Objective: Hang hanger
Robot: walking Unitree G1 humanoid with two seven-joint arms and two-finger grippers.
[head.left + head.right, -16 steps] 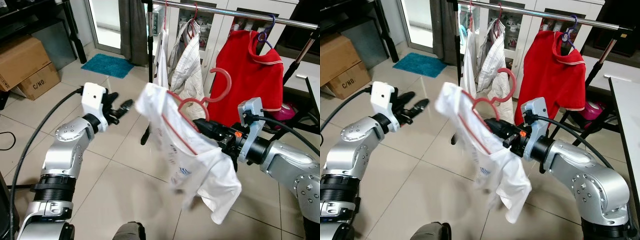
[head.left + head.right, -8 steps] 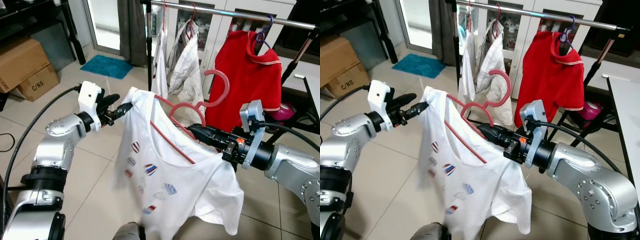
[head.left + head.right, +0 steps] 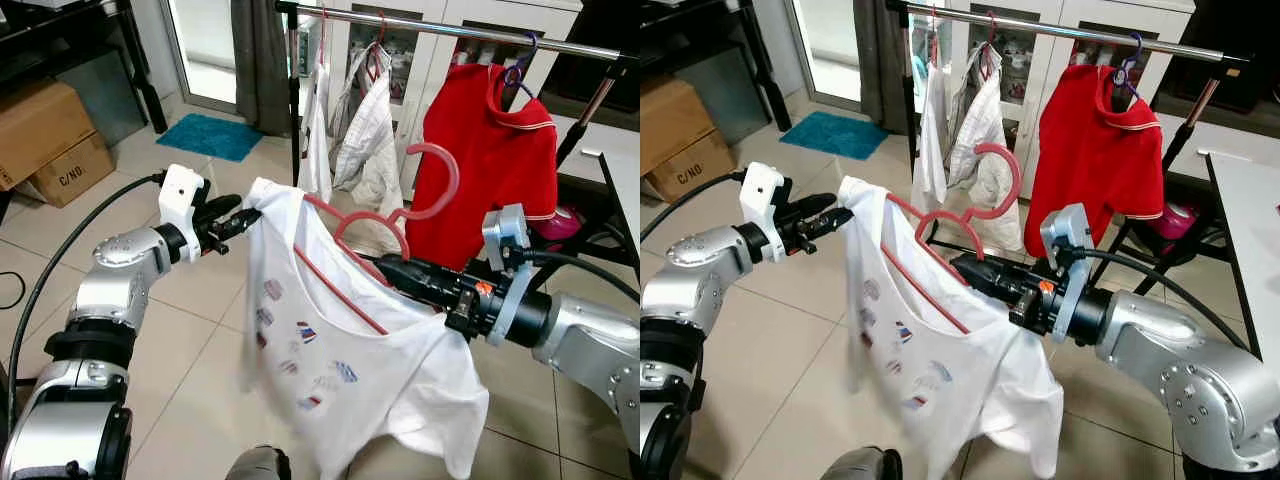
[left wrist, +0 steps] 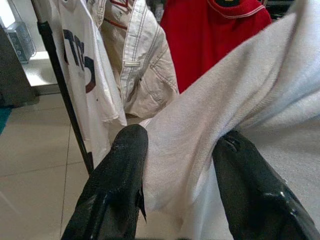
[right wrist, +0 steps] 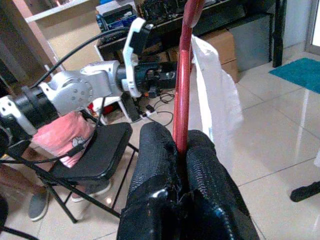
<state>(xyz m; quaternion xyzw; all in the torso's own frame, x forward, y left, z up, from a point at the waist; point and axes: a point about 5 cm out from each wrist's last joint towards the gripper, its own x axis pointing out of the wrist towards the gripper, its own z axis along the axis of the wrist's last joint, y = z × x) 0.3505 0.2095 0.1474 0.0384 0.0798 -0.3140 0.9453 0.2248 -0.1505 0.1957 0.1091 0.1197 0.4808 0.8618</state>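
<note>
A white T-shirt [image 3: 340,350] with small printed patches hangs on a pink-red plastic hanger [image 3: 385,215] held out in front of me. My right gripper [image 3: 395,268] is shut on the hanger's upper part, reaching in from the right. My left gripper [image 3: 245,217] is open around the shirt's shoulder [image 4: 200,135] at its left edge. The hanger's hook [image 3: 440,180] points up toward the metal clothes rail [image 3: 450,30] behind.
On the rail hang a red shirt [image 3: 490,140] on a purple hanger, a cream jacket [image 3: 370,130] and a white printed shirt [image 3: 318,110]. Cardboard boxes [image 3: 45,135] stand at the left, a teal mat [image 3: 215,135] lies on the tiled floor, and a white table edge [image 3: 1245,250] is at right.
The shirt, bunched and swinging a second ago, now hangs spread on the hanger. My left gripper reached its shoulder. The view has shifted slightly.
</note>
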